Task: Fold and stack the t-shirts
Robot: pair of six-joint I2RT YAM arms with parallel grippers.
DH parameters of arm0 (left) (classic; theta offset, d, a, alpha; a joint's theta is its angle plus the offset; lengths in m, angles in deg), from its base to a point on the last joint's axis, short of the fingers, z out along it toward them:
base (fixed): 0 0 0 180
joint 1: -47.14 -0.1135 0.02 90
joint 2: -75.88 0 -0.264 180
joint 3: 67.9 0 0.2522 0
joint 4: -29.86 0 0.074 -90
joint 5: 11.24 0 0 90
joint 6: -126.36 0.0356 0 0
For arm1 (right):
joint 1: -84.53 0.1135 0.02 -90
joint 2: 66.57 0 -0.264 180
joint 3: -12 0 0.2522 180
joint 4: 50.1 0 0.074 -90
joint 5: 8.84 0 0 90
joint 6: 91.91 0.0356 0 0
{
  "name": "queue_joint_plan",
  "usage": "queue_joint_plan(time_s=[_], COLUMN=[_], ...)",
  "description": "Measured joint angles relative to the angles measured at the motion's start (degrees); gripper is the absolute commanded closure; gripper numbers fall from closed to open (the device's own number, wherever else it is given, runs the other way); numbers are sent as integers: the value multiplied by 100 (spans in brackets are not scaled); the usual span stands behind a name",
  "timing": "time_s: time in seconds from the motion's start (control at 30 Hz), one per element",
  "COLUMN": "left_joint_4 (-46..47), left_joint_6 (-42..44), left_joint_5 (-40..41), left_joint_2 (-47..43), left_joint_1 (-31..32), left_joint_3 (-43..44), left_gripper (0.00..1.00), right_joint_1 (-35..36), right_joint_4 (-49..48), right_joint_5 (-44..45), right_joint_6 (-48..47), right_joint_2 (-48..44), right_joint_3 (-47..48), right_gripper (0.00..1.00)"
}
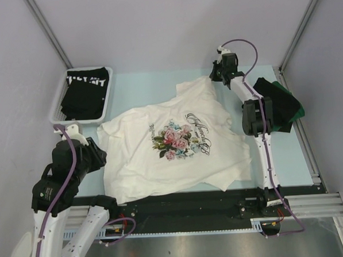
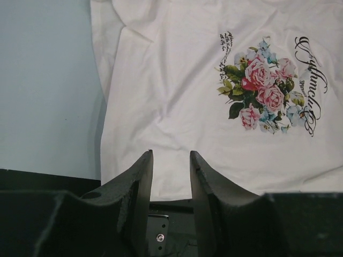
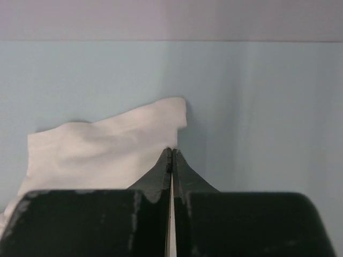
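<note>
— What took up most of the table?
— The white t-shirt. It lay face up and rumpled across the middle of the overhead view, with its floral print and black script showing. One corner of the cloth reached toward the upper right.

— And the other shirts?
— A white mesh basket sat in the upper left, and a black t-shirt with white lettering lay in it. At the right edge of the frame a folded black tee rested on a dark green tee, just beside the right arm.

— The grippers?
— The left gripper hung over the white shirt's edge at the left of the overhead view. Its fingers were apart, with nothing between them. The right gripper was at the upper-right corner of that shirt, with its fingers pressed tight together at the cloth's edge. I could not tell whether any cloth was pinched between them.
</note>
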Motion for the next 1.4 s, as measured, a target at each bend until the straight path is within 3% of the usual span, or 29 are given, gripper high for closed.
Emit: queue_joint_plan(time_s=[0.37,0.9,1.07,1.23,1.4], left_joint_4=[-81,-179,-203,-201,-192], left_joint_6=[2,2,2,2,-2], left_joint_5=[0,0,-4,-59,-173], left_joint_2=[-35,-83,-85,-85,-72], left_joint_1=[0,0,0,0,0], left_joint_3=[0,-52,-68,-131,-229], left_gripper=[61,60,61,59,60], right_joint_1=[-487,-632,-667,-684,-664], right_joint_4=[-118,-190,-236,-422,-391], right_joint_5=[629,1655,1700,1668,1523], right_joint_6=[-7,-195,-201,-199,-181], right_joint_2=[22,59,61,39,-221], right_joint_3=[247,529,525,442,98], right_gripper=[100,100,76,64,62])
